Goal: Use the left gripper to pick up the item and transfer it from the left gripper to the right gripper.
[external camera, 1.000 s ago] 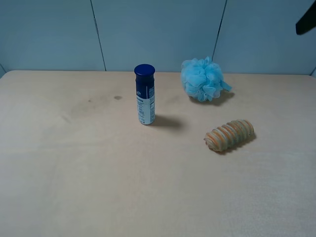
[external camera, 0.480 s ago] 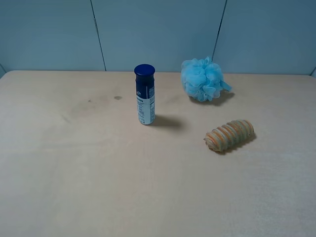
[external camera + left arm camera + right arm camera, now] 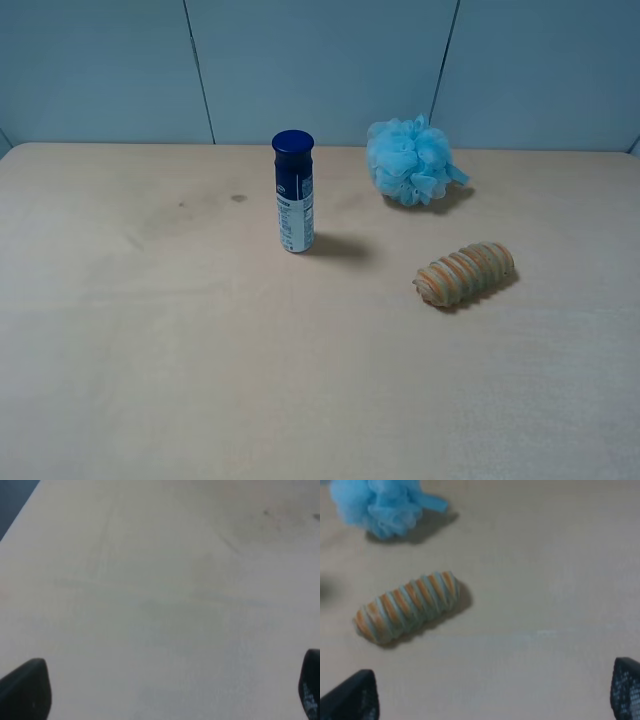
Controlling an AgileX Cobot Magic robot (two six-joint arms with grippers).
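High view: item [image 3: 465, 273] lying on the table [image 3: 200, 370], right of the bottle [image 3: 293, 191] and in front of the pouf [image 3: 412, 160]; no arm appears here.
Right wrist view: right gripper [image 3: 495, 692] above the table, fingertips [image 3: 355, 697] spread wide, empty; item and pouf ahead, clear of the tips.
Left wrist view: left gripper [image 3: 167, 690] over bare tabletop, tips at opposite frame edges, wide apart, holding nothing.
Surface: pale beige top with faint dark smudges [image 3: 237, 198].
Room: blue-grey panelled wall [image 3: 320, 70] behind.
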